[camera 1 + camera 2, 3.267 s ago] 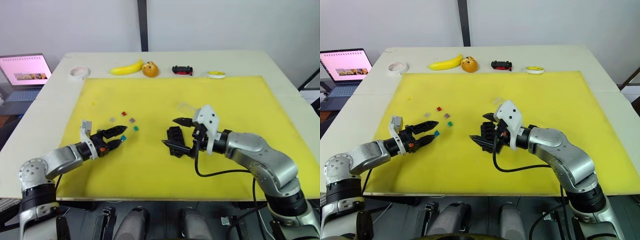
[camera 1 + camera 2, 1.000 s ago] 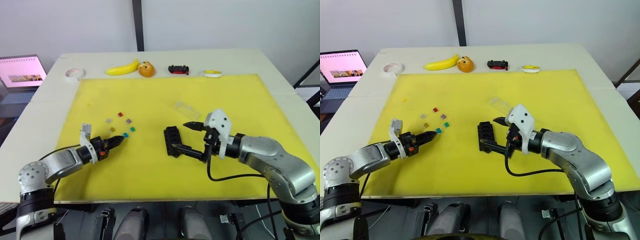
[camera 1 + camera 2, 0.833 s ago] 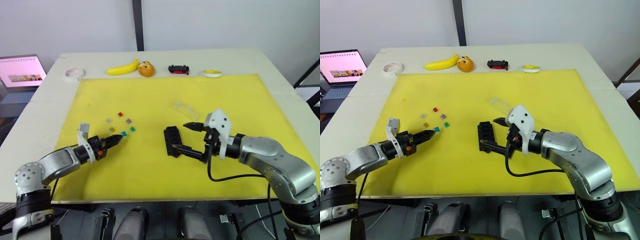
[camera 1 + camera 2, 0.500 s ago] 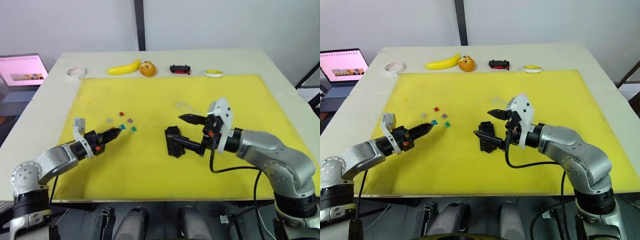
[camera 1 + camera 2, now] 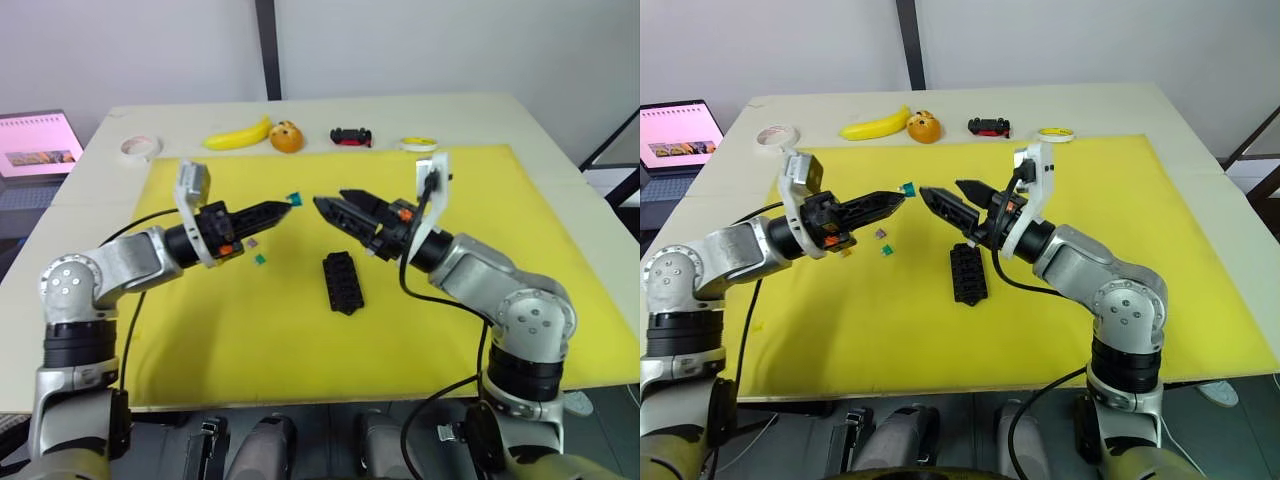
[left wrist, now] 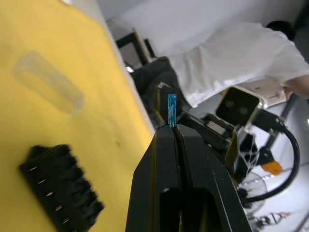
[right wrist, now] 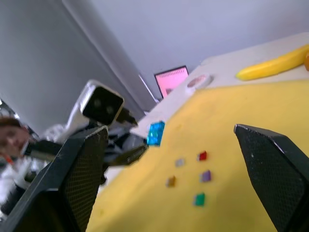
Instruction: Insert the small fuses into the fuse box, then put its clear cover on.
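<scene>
Blue fuse up in your L pincer, R pincer spread just opposite.

Nearest you, fuse box (image 5: 342, 282) lies flat on the yellow mat (image 5: 480, 290), slots up, w/ nothing touching it. Above it your two arms meet nose to nose: left pincer (image 5: 282, 208) is clenched on the blue fuse (image 5: 294, 198), held off the mat at the very tips; right pincer (image 5: 335, 207) has fingers parted, gripping nothing, tips just beside that fuse. Under the L arm, green fuse (image 5: 885, 250) and purple fuse (image 5: 879, 234) sit on the mat; red, grey and olive ones show in R wrist view near them. Clear cover (image 6: 48, 82) lies on the mat past the box. Far edge of surface (image 5: 480, 110): tape roll (image 5: 139, 147), banana (image 5: 236, 134), orange fruit (image 5: 286, 137), toy car (image 5: 351, 136), yellow-white roll (image 5: 418, 144); laptop (image 5: 38, 145) off to the L.
</scene>
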You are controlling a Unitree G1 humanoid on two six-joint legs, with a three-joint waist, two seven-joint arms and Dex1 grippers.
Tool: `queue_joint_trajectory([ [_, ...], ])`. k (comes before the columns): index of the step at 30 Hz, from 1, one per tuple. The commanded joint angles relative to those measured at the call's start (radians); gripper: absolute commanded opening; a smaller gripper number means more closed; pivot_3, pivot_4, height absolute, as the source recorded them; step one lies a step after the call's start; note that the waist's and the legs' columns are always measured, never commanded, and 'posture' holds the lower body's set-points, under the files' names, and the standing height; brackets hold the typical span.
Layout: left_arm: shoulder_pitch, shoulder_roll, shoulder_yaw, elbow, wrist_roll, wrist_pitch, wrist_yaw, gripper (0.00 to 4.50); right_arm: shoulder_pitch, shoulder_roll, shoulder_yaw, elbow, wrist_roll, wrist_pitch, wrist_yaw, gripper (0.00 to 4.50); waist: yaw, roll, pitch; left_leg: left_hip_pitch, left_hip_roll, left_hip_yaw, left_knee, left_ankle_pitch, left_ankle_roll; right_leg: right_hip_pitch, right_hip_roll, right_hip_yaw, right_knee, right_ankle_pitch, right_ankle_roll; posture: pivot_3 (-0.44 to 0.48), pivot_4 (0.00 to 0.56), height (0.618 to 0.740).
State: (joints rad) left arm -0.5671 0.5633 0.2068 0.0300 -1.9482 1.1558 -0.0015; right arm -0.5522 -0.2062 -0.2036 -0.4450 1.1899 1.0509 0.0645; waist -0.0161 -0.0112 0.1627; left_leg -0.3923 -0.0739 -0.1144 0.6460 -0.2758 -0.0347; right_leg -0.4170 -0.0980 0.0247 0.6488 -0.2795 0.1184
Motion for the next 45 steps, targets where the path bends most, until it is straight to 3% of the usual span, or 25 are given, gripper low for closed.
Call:
queue_joint_trajectory([
  [1, -0.021, -0.044, 0.006, -0.025, -0.005, -0.071, -0.014, 0.04, -0.014, 0.052, -0.021, -0.003, 0.112, -0.035, -0.109, 4.5, 0.0, 0.0, 0.0, 0.0, 0.0, 0.0, 0.0, 0.0, 0.0, 0.0, 0.0, 0.0, 0.0, 0.0, 0.0, 0.0, 0.15, 0.74],
  [9, -0.007, -0.081, -0.008, -0.052, -0.024, -0.107, 0.0, 0.04, -0.002, 0.047, 0.004, 0.001, 0.231, -0.082, -0.221, 4.5, 0.0, 0.0, 0.0, -0.001, 0.0, 0.001, 0.0, 0.0, 0.0, -0.002, 0.001, 0.001, 0.001, 0.0, 0.0, 0.0, 0.15, 0.74],
  [11, -0.004, -0.089, -0.008, -0.059, -0.024, -0.109, 0.0, 0.0, 0.001, 0.041, 0.015, 0.005, 0.244, -0.09, -0.229, 3.92, 0.0, 0.0, 0.0, -0.001, 0.0, 0.001, 0.0, 0.0, 0.0, -0.002, 0.001, 0.001, 0.001, 0.0, 0.0, 0.0, 0.15, 0.74],
  [23, 0.004, -0.119, -0.008, -0.086, -0.024, -0.108, 0.016, 0.0, -0.009, 0.023, 0.049, 0.052, 0.271, -0.138, -0.237, 3.92, -0.001, 0.0, 0.0, -0.001, 0.001, 0.002, 0.0, 0.0, 0.0, -0.002, 0.001, 0.0, 0.001, 0.0, 0.0, 0.0, 0.15, 0.74],
  [27, 0.006, -0.122, -0.008, -0.088, -0.024, -0.109, 0.022, 0.0, -0.01, 0.014, 0.054, 0.054, 0.298, -0.144, -0.245, 2.76, -0.001, 0.0, 0.0, -0.001, 0.001, 0.002, 0.0, 0.0, 0.0, -0.002, 0.001, 0.0, 0.001, 0.0, 0.0, 0.0, 0.15, 0.74],
  [42, 0.006, -0.132, -0.008, -0.089, -0.024, -0.109, 0.03, 0.0, -0.006, -0.015, 0.091, 0.058, 0.33, -0.164, -0.252, 2.76, 0.0, 0.0, 0.0, -0.001, 0.001, 0.002, 0.001, 0.0, 0.0, -0.002, 0.001, 0.0, 0.001, 0.0, 0.0, 0.0, 0.15, 0.74],
  [45, 0.005, -0.133, -0.009, -0.088, -0.024, -0.108, 0.03, 0.0, -0.008, -0.016, 0.094, 0.057, 0.333, -0.164, -0.254, 1.96, 0.0, 0.0, 0.0, -0.001, 0.001, 0.002, 0.001, 0.0, 0.0, -0.002, 0.001, 0.0, 0.001, 0.0, 0.0, 0.0, 0.15, 0.74],
])
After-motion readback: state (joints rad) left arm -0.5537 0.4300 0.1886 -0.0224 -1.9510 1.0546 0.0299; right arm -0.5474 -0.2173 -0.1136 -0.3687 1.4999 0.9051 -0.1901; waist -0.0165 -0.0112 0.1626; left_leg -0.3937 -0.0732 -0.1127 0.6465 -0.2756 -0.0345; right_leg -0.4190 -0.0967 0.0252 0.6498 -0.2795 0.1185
